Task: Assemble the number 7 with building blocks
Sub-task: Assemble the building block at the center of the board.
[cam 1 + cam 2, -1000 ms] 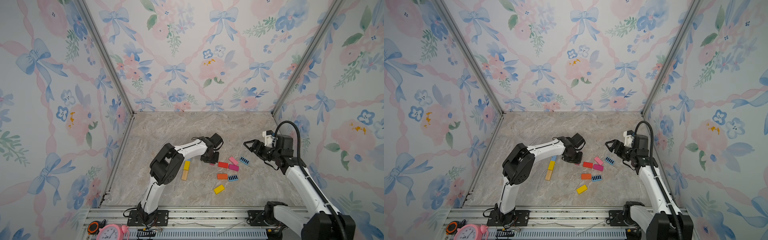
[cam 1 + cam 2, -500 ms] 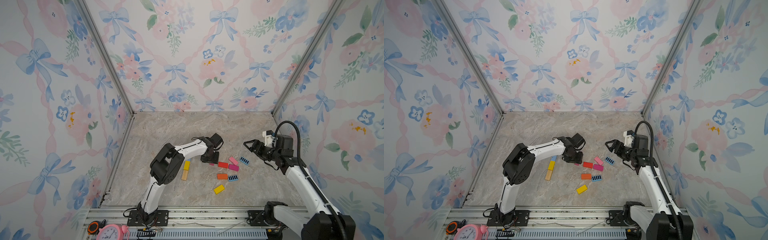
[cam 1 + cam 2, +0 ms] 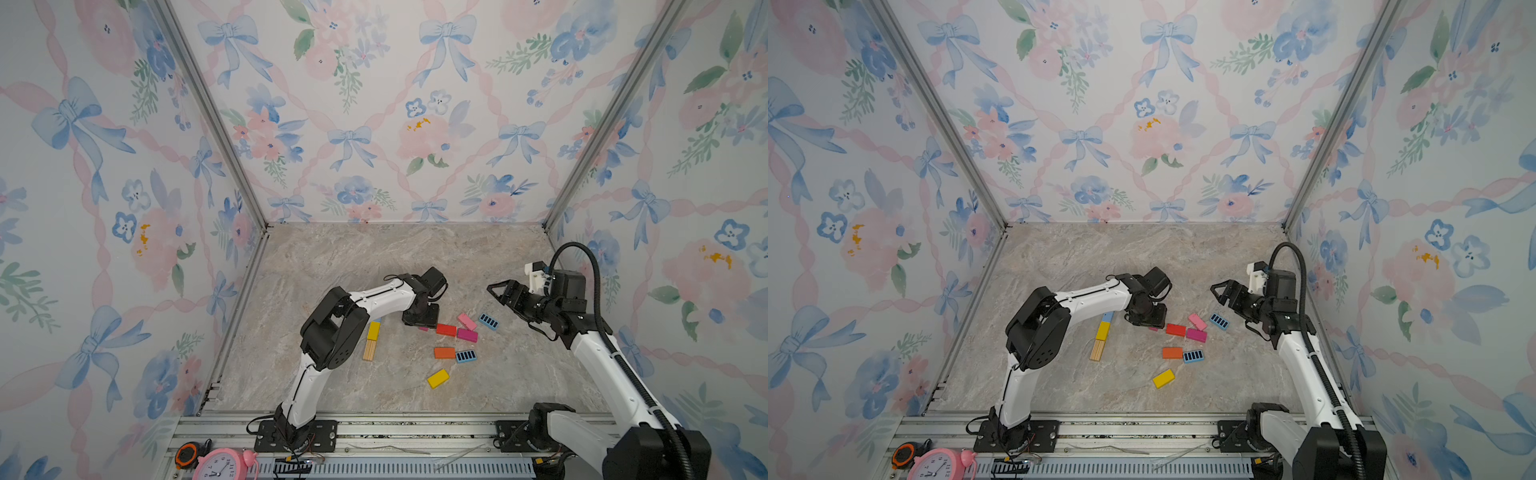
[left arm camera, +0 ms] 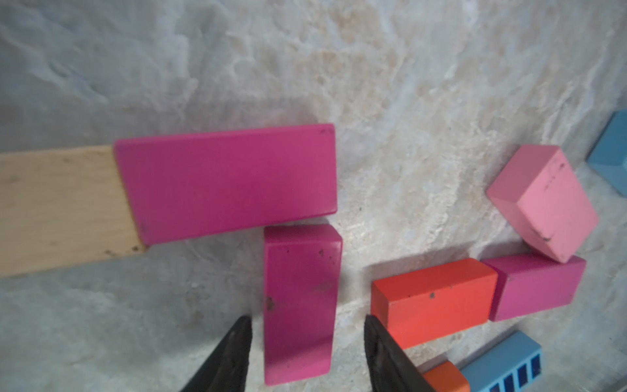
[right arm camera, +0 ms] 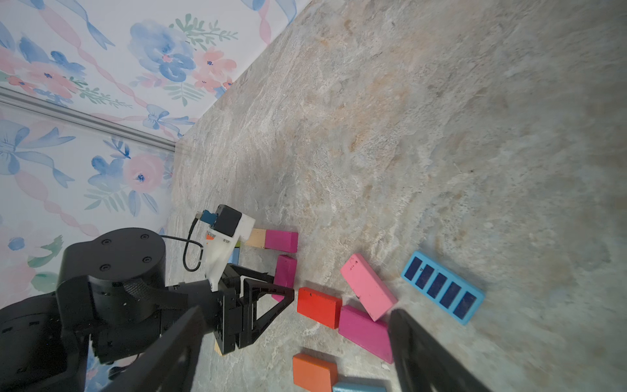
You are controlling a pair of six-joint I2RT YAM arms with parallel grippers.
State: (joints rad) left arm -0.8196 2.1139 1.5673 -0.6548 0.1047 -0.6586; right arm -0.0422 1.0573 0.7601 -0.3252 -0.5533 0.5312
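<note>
Left gripper (image 4: pixel 307 320) straddles a magenta block (image 4: pixel 300 292), jaws parted (frame centre, both top views). Right gripper (image 3: pixel 496 294) gapes empty, mid-right.

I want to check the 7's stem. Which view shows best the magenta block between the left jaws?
The left wrist view: the magenta block lies whole and close, untouched by the jaws. The right wrist view shows it small; both top views, a sliver.

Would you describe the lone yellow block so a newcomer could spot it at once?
On the marble table, look at the scattered blocks. The yellow block lies alone, slanted, nearest the front rail; the other yellow one sits end to end with a wood block.
</note>
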